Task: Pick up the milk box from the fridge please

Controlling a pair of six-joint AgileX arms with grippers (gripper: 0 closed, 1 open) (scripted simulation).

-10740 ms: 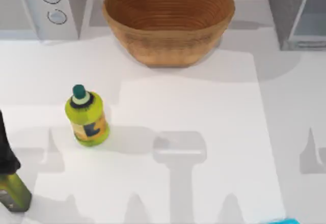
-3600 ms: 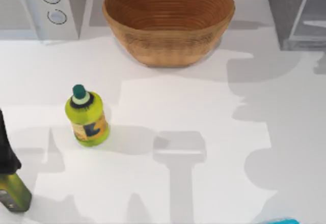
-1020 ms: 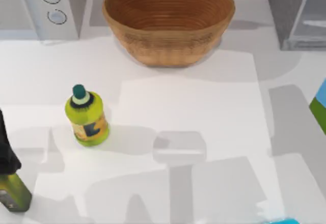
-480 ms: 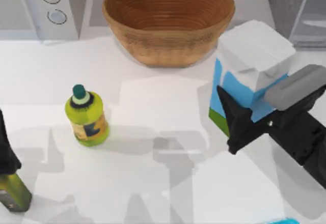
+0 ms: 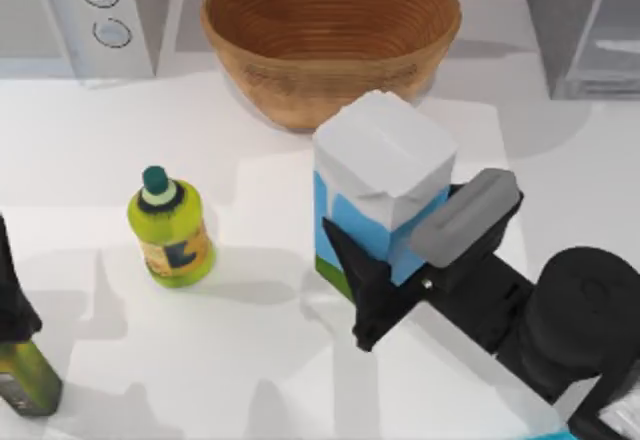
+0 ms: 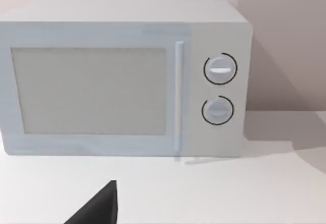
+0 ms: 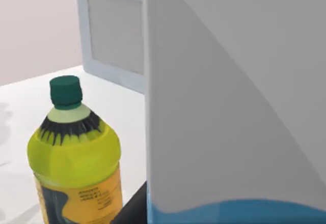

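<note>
**Milk carton held over the middle of the table**

At the top view's far left edge sits the parked left arm's gripper [image 5: 18, 345], dark, above an olive-green bottle; whether its fingers are apart or together cannot be told. In the left wrist view one dark fingertip [image 6: 99, 208] pokes up in front of the white boxy microwave with two round knobs [image 6: 122, 76], which stands at the table's back left corner.

Right of that arm stands the yellow-green plastic bottle with a dark green cap [image 5: 170, 228], upright on the white table [image 5: 120, 130]. Behind the table's middle rests the round brown woven basket [image 5: 332, 40].

Just in front of the basket's near rim is the rectangular milk box [image 5: 380, 195], white on top, blue on its sides, with a green patch at its base. It is tilted and clamped from the right by the right gripper [image 5: 405, 260]: one dark pointed finger runs along its near blue side and the other is at its far side. In the right wrist view the carton's white wall looms close, with the bottle and microwave beyond it.

At the back right corner stands the dark-grey boxy fridge with a pale bluish panel [image 5: 585, 25], well apart from the carton.
</note>
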